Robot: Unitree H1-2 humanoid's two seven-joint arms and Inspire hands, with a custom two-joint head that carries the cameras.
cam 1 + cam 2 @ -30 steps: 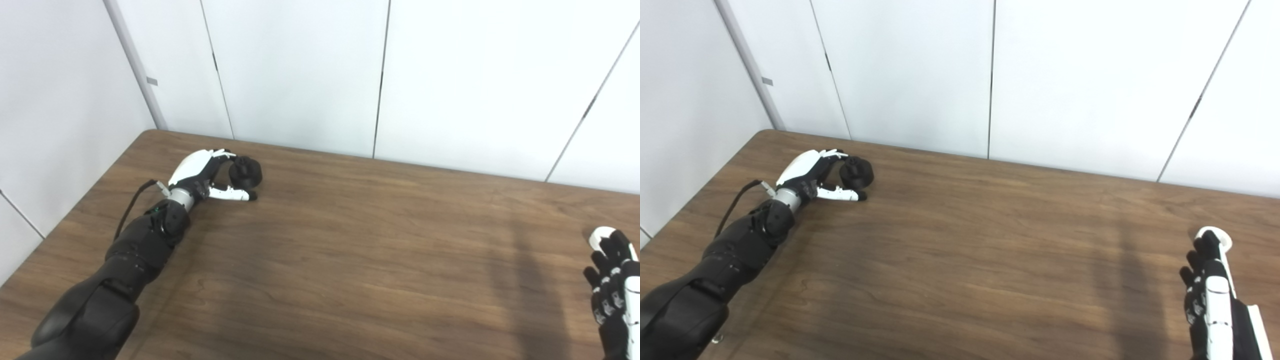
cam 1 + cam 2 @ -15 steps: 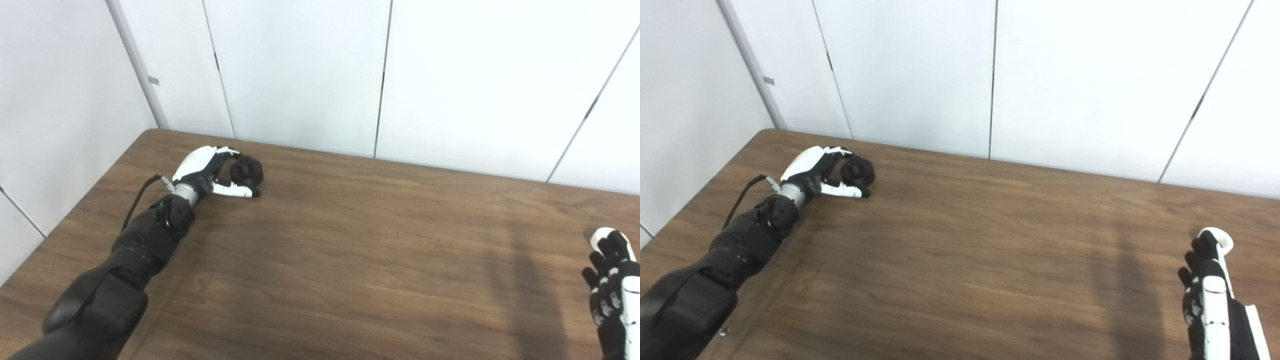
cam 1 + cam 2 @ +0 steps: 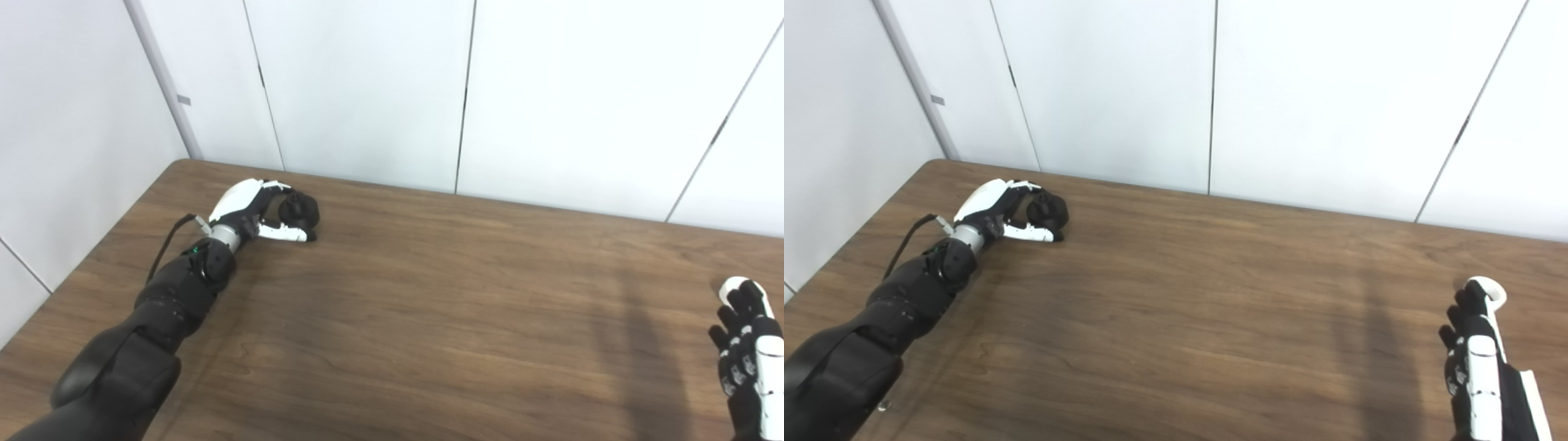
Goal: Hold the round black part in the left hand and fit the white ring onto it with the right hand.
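Note:
The round black part rests on the table near its far left corner. My left hand is cupped around it, fingers curved over its far side and thumb stretched along the table in front. I cannot see a firm clasp, and the part stays on the wood. The white ring lies on the table at the right edge, partly hidden by my right hand's fingertips. That right hand reaches toward the ring with fingers extended and open; whether they touch it I cannot tell.
The brown wooden table runs up to white wall panels along the back and left. A black cable loops beside my left wrist. The right hand is cut off by the picture's lower right corner.
My left hand slid slightly forward, its fingers still curved over the black part. The right hand has hardly moved. The view shifted slightly.

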